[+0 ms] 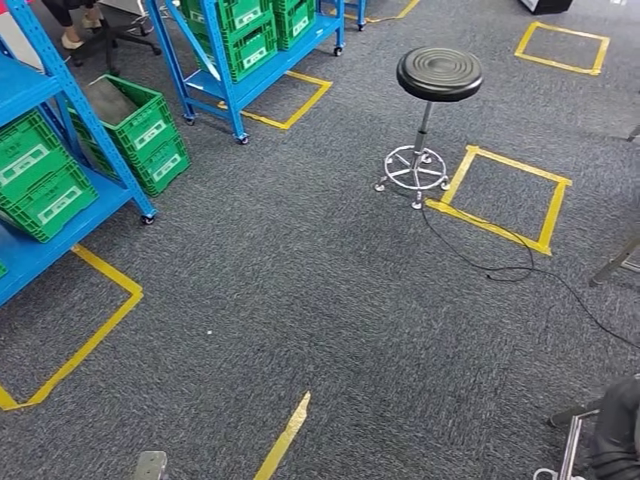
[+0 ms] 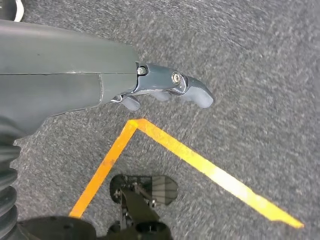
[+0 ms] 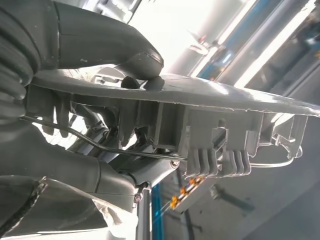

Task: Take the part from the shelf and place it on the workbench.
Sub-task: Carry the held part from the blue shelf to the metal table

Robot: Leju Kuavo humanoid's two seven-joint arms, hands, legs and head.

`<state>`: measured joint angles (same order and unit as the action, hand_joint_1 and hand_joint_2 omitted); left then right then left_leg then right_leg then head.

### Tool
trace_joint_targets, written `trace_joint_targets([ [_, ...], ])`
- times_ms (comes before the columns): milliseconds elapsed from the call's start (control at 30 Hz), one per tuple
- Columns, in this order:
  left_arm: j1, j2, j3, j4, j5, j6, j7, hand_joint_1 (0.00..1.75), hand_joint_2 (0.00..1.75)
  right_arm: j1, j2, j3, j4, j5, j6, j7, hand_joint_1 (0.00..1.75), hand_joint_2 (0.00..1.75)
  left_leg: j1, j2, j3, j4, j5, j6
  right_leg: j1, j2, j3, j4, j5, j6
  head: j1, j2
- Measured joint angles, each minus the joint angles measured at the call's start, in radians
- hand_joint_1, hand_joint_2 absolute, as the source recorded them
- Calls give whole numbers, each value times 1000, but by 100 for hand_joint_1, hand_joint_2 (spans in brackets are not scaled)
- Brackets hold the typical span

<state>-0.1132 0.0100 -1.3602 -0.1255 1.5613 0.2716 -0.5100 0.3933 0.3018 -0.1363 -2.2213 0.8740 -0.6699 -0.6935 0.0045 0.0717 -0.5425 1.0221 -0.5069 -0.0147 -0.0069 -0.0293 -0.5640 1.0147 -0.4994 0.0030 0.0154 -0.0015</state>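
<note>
The right hand [image 3: 94,125] has hold of the part [image 3: 211,125]: in the right wrist view the thick grey thumb presses on the part's smooth flat face while the darker fingers [image 3: 113,177] wrap under its ribbed, clip-covered side. The part is a long grey plastic moulding, and its long axis runs away from the hand across the frame toward the right edge, tapering to a thin tip at the far end. A thin wire runs along its underside. Behind it is a bright blur of blue uprights and light.

The left hand [image 2: 166,90] hangs over the grey carpet [image 2: 264,75] with nothing in it, its fingers stretched out fairly straight and close together above a corner of yellow floor tape [image 2: 181,150].

From the head view, the floor spreads ahead. Blue shelves [image 1: 45,90] on castors stand at the left edge and upper left of the frame, loaded with green crates [image 1: 41,180]. A black round stool [image 1: 438,75] on a chrome base stands in the upper middle, just beside a yellow taped square [image 1: 506,195], with a black cable [image 1: 483,262] trailing off toward the right edge.
</note>
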Motion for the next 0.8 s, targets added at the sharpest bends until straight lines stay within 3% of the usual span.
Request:
trace_joint_targets([
  [67, -1, -4, -3, 0, 2, 3, 0, 0, 175, 2, 6, -10, -8, 0, 0, 0, 175, 175, 3, -33, -29, 77, -56, -7, -3, 14, -2, -2, 5, -11, -4, 0],
  [133, 2, -8, -5, 0, 6, 8, -4, 0, 175, 5, 12, -19, -13, 0, 0, 0, 175, 175, 2, -56, -85, 212, -122, -7, 0, 31, -6, -1, 8, -17, -6, 0],
  [167, 4, -9, -5, 0, 8, 12, -9, 0, 175, 8, 14, -23, -15, -1, 0, 0, 175, 175, 2, -60, -105, 260, -136, -5, 1, 41, -7, -1, 9, -19, -7, 0],
  [200, 6, -10, -5, 0, 9, 17, -14, 0, 175, 13, 15, -28, -17, -2, 0, 0, 175, 175, 2, -61, -111, 276, -130, -2, 3, 51, -7, -1, 10, -20, -7, 0],
  [267, 7, -10, -5, 0, 9, 24, -21, 0, 175, 20, 19, -36, -23, -4, 0, 0, 175, 175, 0, -71, -73, 194, -67, 8, 6, 71, -5, 0, 10, -20, -7, 0],
  [333, 6, -10, -5, 0, 9, 26, -23, 0, 175, 24, 22, -42, -28, -4, 0, 0, 175, 175, -1, -104, -15, 65, -7, 23, 8, 89, -5, 1, 11, -17, -6, 0],
  [400, 6, -9, -5, 0, 10, 26, -25, 0, 175, 26, 24, -45, -32, -3, 0, 0, 175, 175, -3, -126, 9, 2, 4, 29, 6, 104, -15, 4, 16, -9, -6, 0],
  [467, 5, -12, -5, 0, 10, 27, -31, 0, 175, 29, 25, -49, -35, -2, 0, 0, 175, 175, -3, -115, 11, -11, 3, 30, 3, 115, -25, 5, 21, 3, -7, 0],
  [533, 4, -14, -5, 0, 9, 25, -39, 0, 175, 32, 25, -55, -38, -2, 0, 0, 175, 175, 2, -98, 12, -21, 10, 36, 4, 95, -46, 36, -1, 12, -4, 0],
  [600, 4, -14, -5, 0, 9, 20, -43, 0, 175, 30, 25, -61, -41, 2, 0, -1, 175, 175, 3, -79, 12, -27, 14, 40, 2, 57, -98, 141, -60, 22, -1, 0],
  [667, 6, -15, -5, 0, 9, 15, -42, 0, 175, 30, 25, -66, -41, 5, 0, -1, 175, 175, 2, -58, 11, -26, 14, 41, -2, 40, -152, 257, -106, 31, 0, 0],
  [700, 6, -15, -5, 0, 9, 14, -42, 0, 175, 32, 25, -68, -41, 6, 0, -1, 175, 175, 2, -48, 11, -26, 14, 40, -4, 37, -159, 276, -105, 35, 0, 0],
  [733, 5, -16, -5, 0, 9, 14, -41, 0, 175, 32, 25, -70, -41, 5, 0, -1, 175, 175, 2, -39, 11, -26, 13, 39, -7, 32, -146, 254, -86, 37, 0, 0],
  [800, 4, -18, -5, 0, 9, 12, -41, 0, 175, 32, 25, -73, -41, 6, 0, 0, 175, 175, 2, -21, 15, -25, 10, 34, -10, 9, -74, 128, -27, 39, 0, 0],
])
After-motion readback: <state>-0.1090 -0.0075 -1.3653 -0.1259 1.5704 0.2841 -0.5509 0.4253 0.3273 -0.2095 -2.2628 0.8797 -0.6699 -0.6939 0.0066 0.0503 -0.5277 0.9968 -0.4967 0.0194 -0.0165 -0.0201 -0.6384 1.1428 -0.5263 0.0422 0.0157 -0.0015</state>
